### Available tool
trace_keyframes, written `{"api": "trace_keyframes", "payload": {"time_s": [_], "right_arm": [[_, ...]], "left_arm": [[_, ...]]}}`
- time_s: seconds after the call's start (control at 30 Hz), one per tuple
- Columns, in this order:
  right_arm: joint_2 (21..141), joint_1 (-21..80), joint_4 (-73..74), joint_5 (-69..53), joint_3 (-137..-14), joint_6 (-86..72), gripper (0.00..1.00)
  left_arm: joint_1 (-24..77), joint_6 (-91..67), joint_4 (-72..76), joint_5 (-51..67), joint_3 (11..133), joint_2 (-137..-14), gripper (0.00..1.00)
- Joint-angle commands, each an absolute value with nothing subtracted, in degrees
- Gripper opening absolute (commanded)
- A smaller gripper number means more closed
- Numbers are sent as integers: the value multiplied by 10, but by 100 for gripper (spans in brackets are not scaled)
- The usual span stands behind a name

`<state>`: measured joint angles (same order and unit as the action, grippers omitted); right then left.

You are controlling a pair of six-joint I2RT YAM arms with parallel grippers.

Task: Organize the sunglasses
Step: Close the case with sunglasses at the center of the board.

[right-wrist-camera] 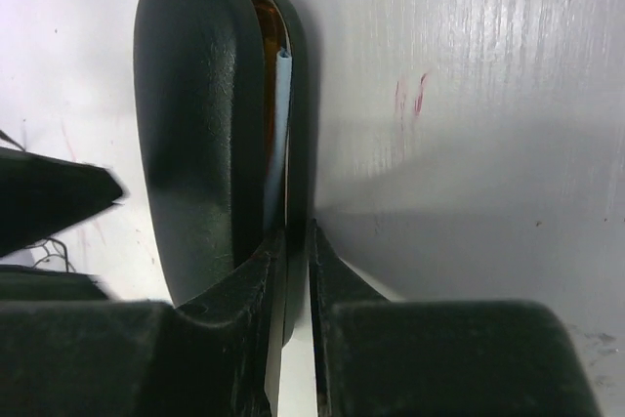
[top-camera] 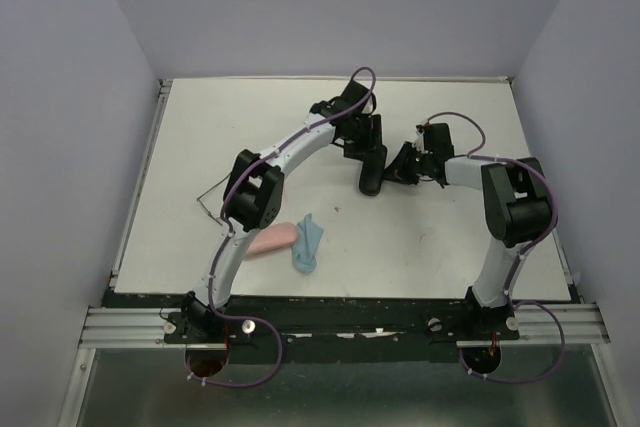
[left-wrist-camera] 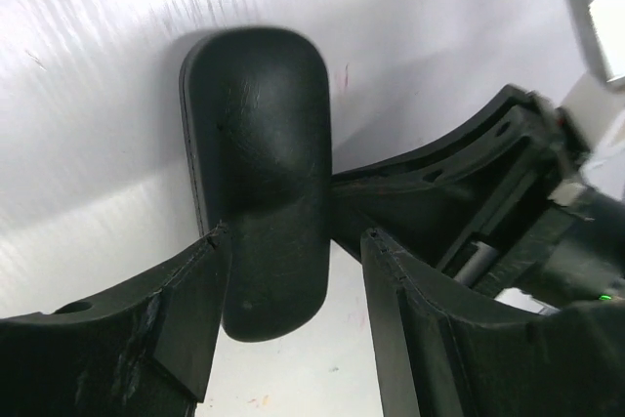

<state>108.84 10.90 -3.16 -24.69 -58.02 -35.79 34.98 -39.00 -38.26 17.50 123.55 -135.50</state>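
- Where the two halves of the black case (right-wrist-camera: 195,124) gape along one long side, the orange sunglasses (right-wrist-camera: 264,36) show inside it, with a pale blue strip (right-wrist-camera: 281,124) (cloth, by the look of it) lying against them
- The right gripper (right-wrist-camera: 292,241) meets that case partway along its right long side, right on the seam; its fingers stand close together with only a thin slit between, and whether they pinch anything there I cannot tell
- The left gripper (left-wrist-camera: 298,236) straddles the same case from the far end, jaws apart: one finger (left-wrist-camera: 190,310) touches the case's side, the other stands off with a sliver of table showing between
- The case lies on the white table (top-camera: 440,237), towards the far edge and a little right of the middle; plain pale walls (top-camera: 330,7) close in the far, left and right sides
- Towards the near edge, left of the middle, a pink case (top-camera: 268,240) lies with a light-blue cloth (top-camera: 308,242) just beside its right end, both well apart from the black case
- From above, the left arm (top-camera: 252,192) passes just beside the pink case's left end, and the left gripper covers the black case's far end
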Motion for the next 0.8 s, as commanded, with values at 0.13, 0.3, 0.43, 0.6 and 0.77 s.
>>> {"api": "trace_keyframes", "payload": {"time_s": [0.13, 0.3, 0.43, 0.6, 0.77], "right_arm": [[1071, 99, -27, -236, -536, -345, 20], [1076, 100, -75, -328, -512, -331, 12], [1081, 105, -110, -398, -497, -327, 8], [1080, 140, -76, -395, -517, -294, 6], [1074, 150, -83, -409, -504, -302, 6]], "left_arm": [[402, -329, -551, 43, 1298, -1396, 71], [404, -330, -581, 30, 1260, -1383, 70], [405, -337, -541, 46, 1181, -1341, 70], [403, -346, -469, 69, 1079, -1275, 70], [396, -355, -468, 53, 1062, -1280, 65]]}}
